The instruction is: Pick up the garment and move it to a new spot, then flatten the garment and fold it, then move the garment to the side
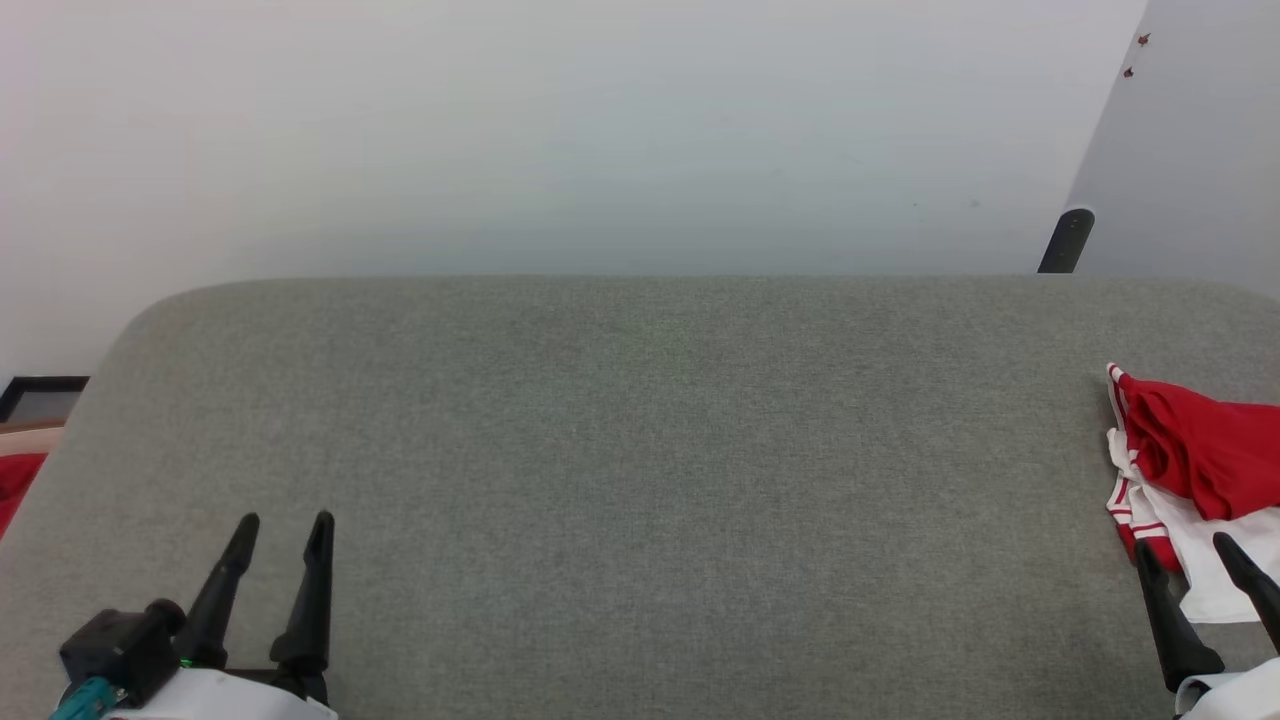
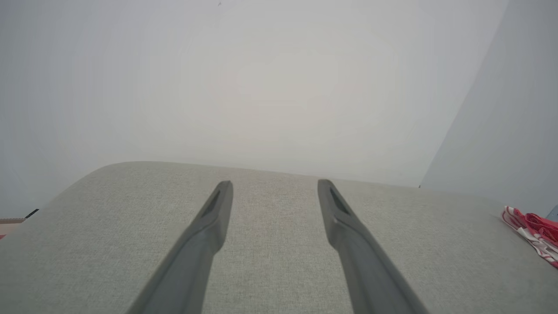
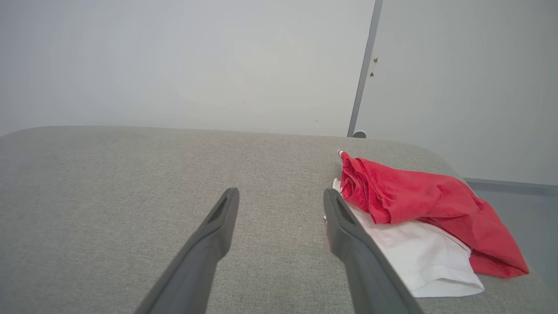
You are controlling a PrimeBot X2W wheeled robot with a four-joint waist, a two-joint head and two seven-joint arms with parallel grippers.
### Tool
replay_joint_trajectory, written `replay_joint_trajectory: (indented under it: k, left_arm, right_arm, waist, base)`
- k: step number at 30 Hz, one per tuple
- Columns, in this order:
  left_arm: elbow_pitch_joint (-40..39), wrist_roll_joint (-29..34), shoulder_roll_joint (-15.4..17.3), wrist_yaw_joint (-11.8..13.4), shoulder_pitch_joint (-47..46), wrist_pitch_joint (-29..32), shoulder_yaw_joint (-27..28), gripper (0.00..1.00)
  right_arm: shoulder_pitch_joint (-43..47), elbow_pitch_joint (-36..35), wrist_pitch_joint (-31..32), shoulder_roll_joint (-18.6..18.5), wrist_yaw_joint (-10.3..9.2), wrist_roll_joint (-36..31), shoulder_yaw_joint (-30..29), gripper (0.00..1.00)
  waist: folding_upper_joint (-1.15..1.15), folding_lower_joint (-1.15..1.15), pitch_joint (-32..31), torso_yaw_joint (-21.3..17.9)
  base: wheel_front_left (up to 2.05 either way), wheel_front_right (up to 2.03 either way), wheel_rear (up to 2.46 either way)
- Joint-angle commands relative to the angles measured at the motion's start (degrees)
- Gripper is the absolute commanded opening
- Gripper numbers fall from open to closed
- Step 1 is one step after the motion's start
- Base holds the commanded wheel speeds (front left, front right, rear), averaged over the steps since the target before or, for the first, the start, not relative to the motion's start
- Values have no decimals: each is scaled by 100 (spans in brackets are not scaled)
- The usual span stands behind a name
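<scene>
The garment (image 1: 1195,470) lies crumpled at the far right of the grey padded surface (image 1: 640,460), red cloth over a white sleeve with red-white striped trim. In the right wrist view the garment (image 3: 418,213) sits just right of my right gripper (image 3: 281,198), whose open fingers hover above bare fabric and the garment's edge. From the head view my right gripper (image 1: 1185,550) stands open at the lower right, its fingertips (image 1: 1226,546) over the white sleeve's edge. My left gripper (image 1: 285,525) rests open at the lower left, empty. The left wrist view shows the left gripper (image 2: 274,187) open and the garment (image 2: 534,233) far right.
A pale wall rises behind the surface's rounded far edge. A dark upright post (image 1: 1066,240) stands beyond the back right corner. Left of the surface, off its edge, I see a red patch (image 1: 15,485) and a dark frame (image 1: 40,395).
</scene>
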Motion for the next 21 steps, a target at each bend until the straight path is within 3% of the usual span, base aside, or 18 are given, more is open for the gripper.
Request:
replay_joint_trajectory:
  k: [1,4,5,10,21]
  left_arm:
    - [37,-46,23,-15,-35,3,-25,100]
    - [72,-65,69,-16,-43,3,-89,100]
    - [73,-49,47,0,0,2,-96,0]
    - [312,-100,-172,2,177,25,-174,0]
    - [344,-1004,-403,0,47,341,-2,0]
  right_arm:
    - [84,-21,8,22,-6,-41,-14,100]
    - [66,-32,24,30,-6,-27,-2,100]
    - [32,-6,8,14,0,4,0,0]
    - [111,261,16,208,1,75,43,0]
    - [-77,406,101,409,0,1140,-25,0]
  waist:
    - [0,0,-1,7]
    - [0,0,-11,19]
    - [0,0,-10,17]
    - [0,0,-8,16]
    - [0,0,19,-3]
  base:
    - [0,0,0]
    - [0,0,0]
    - [0,0,0]
    - [0,0,0]
    - [0,0,0]
